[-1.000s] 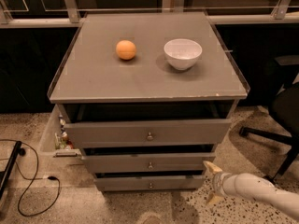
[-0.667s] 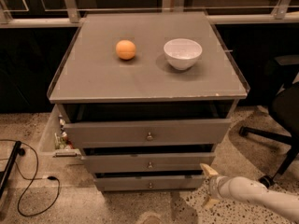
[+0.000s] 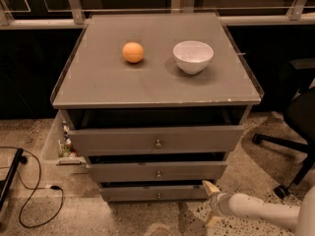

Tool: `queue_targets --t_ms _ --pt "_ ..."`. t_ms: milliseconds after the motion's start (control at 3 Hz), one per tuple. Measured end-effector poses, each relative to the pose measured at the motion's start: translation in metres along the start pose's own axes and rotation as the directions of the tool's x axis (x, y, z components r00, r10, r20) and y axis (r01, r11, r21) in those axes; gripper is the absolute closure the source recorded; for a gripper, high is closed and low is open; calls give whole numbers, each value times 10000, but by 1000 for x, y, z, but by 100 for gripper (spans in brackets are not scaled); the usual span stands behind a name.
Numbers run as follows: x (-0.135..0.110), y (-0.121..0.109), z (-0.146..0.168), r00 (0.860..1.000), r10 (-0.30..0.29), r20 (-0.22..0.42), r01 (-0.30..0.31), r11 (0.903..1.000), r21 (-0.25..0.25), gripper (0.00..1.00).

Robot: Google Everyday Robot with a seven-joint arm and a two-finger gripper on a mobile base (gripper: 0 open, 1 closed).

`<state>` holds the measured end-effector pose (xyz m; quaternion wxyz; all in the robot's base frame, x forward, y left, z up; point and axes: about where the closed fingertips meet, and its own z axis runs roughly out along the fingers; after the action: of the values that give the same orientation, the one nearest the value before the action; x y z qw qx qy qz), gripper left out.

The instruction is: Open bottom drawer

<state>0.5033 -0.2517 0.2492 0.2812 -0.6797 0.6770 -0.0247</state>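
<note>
The grey cabinet [image 3: 157, 100] has three drawers, each with a small round metal knob. The bottom drawer [image 3: 128, 193] is the lowest; its flat front stands a little out from the cabinet, with a dark gap above it, and its knob [image 3: 158, 195] sits at the middle. My gripper [image 3: 207, 203], on a white arm coming in from the lower right, is low near the floor right at the bottom drawer's right end. Its two cream fingers are spread apart and hold nothing; the upper fingertip [image 3: 210, 187] is by the front's right corner.
An orange [image 3: 133, 52] and a white bowl [image 3: 193, 56] sit on the cabinet top. A clear bin [image 3: 58, 144] with small items hangs on the cabinet's left side. A black cable [image 3: 29, 200] lies on the floor at left. A black office chair's base [image 3: 288, 151] stands at right.
My gripper and arm have moved left, closer to the right end of the bottom drawer. The drawers, orange and bowl have not moved.
</note>
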Motion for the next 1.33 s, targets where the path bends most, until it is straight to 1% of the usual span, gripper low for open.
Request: queue_targets --t_ms 333,667,1000,1333 --pt "2 8 28 9991 -52 426 55 9999 -87 0" --pt "3 9 51 9909 121 1340 -105 9999 -131 0" --pt "2 -3 65 9806 161 1955 -162 9999 -11 0" --pt "5 -8 78 9804 153 1966 -152 9999 -23 0"
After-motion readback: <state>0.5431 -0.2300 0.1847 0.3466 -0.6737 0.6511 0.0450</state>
